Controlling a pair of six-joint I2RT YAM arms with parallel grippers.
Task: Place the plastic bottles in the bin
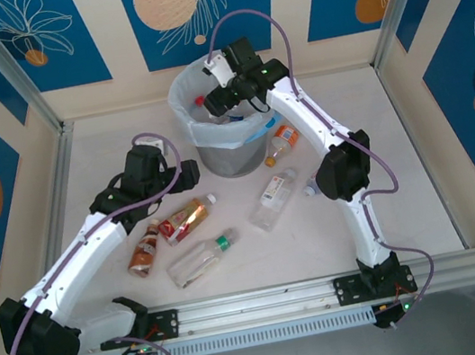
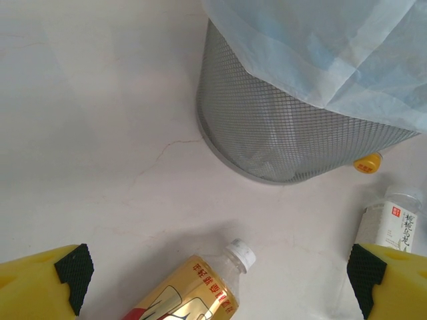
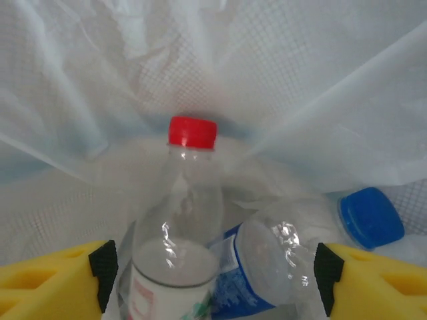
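Bottles (image 1: 275,197) lay scattered on table (image 1: 106,154) near bin (image 1: 216,158); red-cap one (image 3: 191,200) inside. Right claw (image 3: 213,267) reached over bin, released. Left claw (image 2: 220,273) stretched low above gold bottle (image 2: 200,290), released.

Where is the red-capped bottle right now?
Right wrist view: the red-capped bottle sits inside the bin, below the open right gripper, beside a blue-capped bottle.

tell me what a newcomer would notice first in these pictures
The grey mesh bin with its white bag at the back of the table, the right gripper open above a red-capped bottle inside it. Then the loose bottles lying on the table in front, the left gripper open over the gold-labelled bottle.
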